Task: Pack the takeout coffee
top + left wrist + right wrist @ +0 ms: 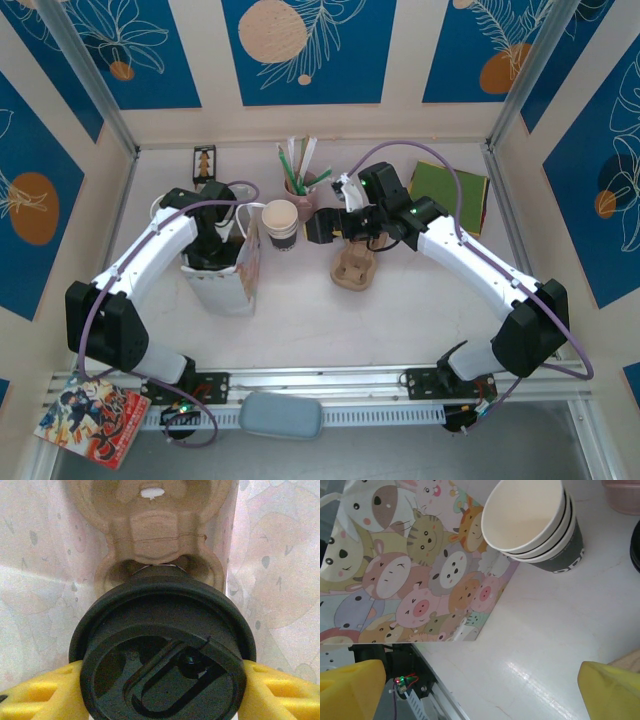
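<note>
Fingers on my left arm [35, 695] are clamped on the takeout coffee [162, 655], one yellow pad on each side of the cup just under its black lid. The cup hangs upright inside the paper bag [232, 285], whose walls close in on both sides of the fingers. Its long axis runs straight away from the wrist, down into the bag. Straight beyond the cup, in line with that axis, sits a pulp carrier [155, 535], and one of its round pockets shows just past the lid's far edge. I judge the coming move to be a straight lowering into that pocket. The bag walls are the only things close enough to snag.

Right of the bag, just beside it, stands a stack of lidless cups [282, 222] on the worktop [300, 330]. My right fingers [350, 690] are spread wide and hold nothing; that stack and the bag's printed face lie ahead of them. A second pulp carrier [355, 268] rests on the worktop just under that arm, apart from the bag.
</note>
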### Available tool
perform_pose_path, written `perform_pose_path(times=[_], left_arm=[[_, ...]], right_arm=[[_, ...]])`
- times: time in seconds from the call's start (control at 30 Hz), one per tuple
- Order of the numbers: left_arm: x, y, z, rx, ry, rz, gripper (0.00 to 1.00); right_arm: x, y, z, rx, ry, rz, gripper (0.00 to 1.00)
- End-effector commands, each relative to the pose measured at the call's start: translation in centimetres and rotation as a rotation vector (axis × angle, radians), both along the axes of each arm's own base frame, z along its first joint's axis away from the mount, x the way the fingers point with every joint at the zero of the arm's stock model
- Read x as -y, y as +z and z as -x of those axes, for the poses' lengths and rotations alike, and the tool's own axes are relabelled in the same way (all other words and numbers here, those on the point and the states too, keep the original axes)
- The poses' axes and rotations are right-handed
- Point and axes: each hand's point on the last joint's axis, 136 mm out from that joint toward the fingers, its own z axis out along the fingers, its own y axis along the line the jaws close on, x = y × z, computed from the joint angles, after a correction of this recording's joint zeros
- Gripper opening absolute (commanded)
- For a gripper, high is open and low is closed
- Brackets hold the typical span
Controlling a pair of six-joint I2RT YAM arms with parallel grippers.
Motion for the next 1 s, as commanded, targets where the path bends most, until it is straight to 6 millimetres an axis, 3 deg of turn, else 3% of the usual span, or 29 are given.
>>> perform_pose_path(times=[0.0,0.37,0.97], left_arm=[[-0.9,-1.1,-0.1,-0.022,0.003,-0.029,0.58],[-1.0,-1.2,-0.1,-0.022,0.002,-0.031,0.57],[-1.0,-1.7,-0.3,-0.034,0.002,-0.033,0.57]], right_arm=[[0.8,-0.3,-0.5,-0.012,-0.040,0.023,0.99],[2.3,-0.9,-1.1,-0.020,-0.095,0.053,0.99],[2.9,-1.2,-1.6,-0.034,-0.126,0.054,0.99]])
